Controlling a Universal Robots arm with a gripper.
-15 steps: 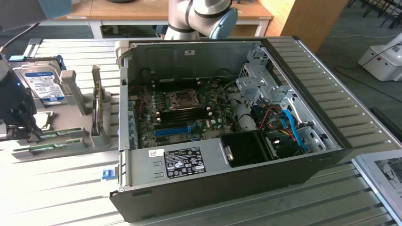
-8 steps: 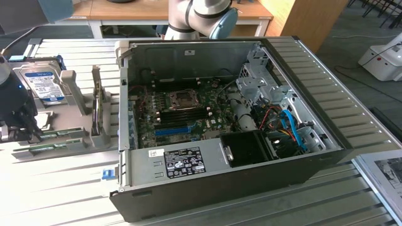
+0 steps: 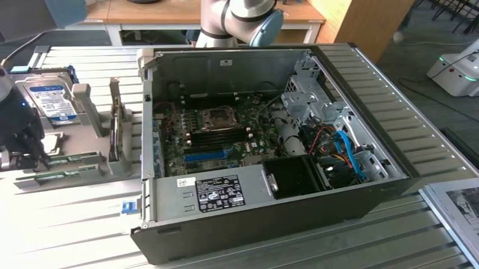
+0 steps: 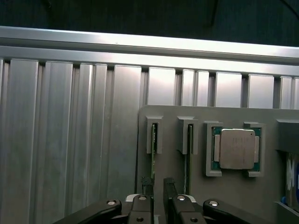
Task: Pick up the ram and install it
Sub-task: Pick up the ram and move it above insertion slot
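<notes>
Two slim green ram sticks stand on edge in a grey holder [image 4: 205, 186]: one ram stick [image 4: 153, 144] and a second [image 4: 188, 149] beside it. My gripper [image 4: 158, 186] hangs open just above the holder, its dark fingertips [image 4: 169, 185] astride the end of the first stick without touching it. In the exterior view the gripper [image 3: 22, 148] is at the far left over the holder, where the ram [image 3: 49, 177] lies low and green. The open computer case [image 3: 389, 185] holds the motherboard [image 3: 217, 134] with its dark memory slots.
On the holder a processor chip [image 4: 237, 148] sits beside the sticks. A hard drive [image 3: 51, 100] and an upright expansion card [image 3: 116, 126] stand further along it. The ribbed aluminium table [image 4: 70, 140] runs to an edge rail. Blue cables [image 3: 348, 151] fill the case's corner.
</notes>
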